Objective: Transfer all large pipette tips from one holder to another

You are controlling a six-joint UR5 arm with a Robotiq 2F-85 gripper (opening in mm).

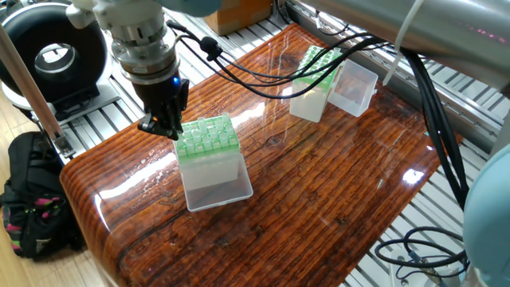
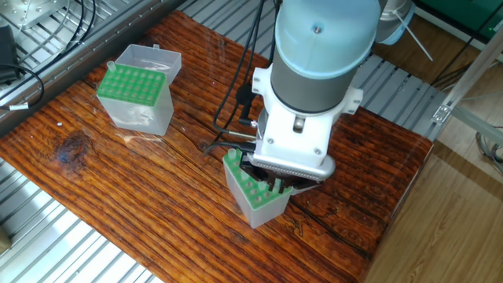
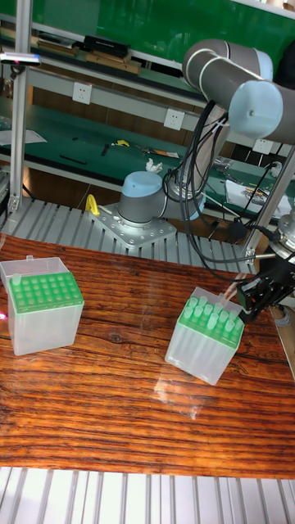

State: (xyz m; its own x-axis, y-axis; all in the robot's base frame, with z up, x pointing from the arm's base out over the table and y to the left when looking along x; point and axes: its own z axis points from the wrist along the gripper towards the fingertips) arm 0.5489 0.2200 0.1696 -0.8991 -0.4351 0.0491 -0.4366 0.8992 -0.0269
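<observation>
Two green-topped clear holders stand on the wooden table. My gripper hangs over the left corner of the near holder, its jaws closed. The tall fixed view shows the top of this holder, where large pipette tips stand in the holes. In the other fixed view the wrist hides the fingers above the holder. The far holder stands apart with its lid open.
The far holder's clear lid hangs open beside it. Black cables run from the wrist across the table's back. The table's rounded edge lies close to the near holder. Behind the table sits the arm's base.
</observation>
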